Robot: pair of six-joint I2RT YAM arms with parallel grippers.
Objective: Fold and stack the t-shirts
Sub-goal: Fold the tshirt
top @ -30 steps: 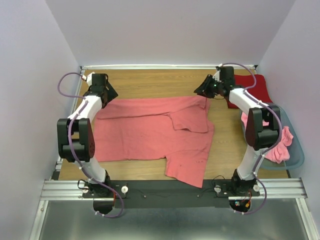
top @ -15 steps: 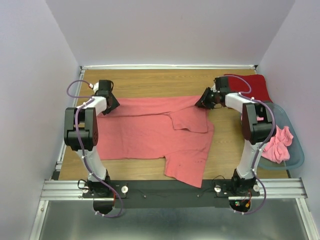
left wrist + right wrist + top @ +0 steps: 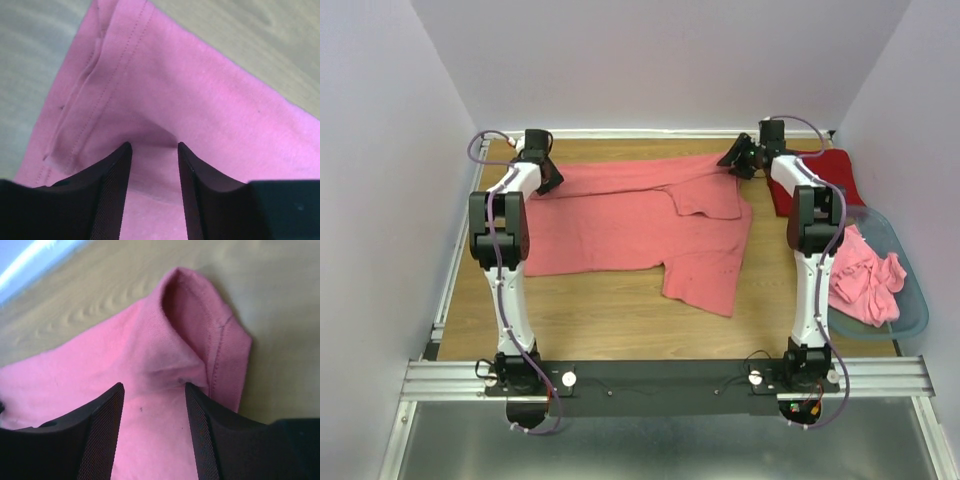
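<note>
The spread salmon-pink cloth t-shirt [image 3: 630, 225] covers the far half of the wooden desk [image 3: 620, 320]. From above both hands look tiny: left hand [image 3: 548, 178] left of centre, right hand [image 3: 733, 160] right of centre. Wrist views show each half-open astride a cloth ridge — gripping or not, I cannot tell.

pink t-shirt [image 3: 150, 340] corner inside the claw [image 3: 154, 390]

surface: wooden table [image 3: 620, 320] | spread across it: salmon t-shirt [image 3: 620, 225] | right of that shirt: red t-shirt [image 3: 840, 180], grey-blue basket [image 3: 912, 300]
</note>
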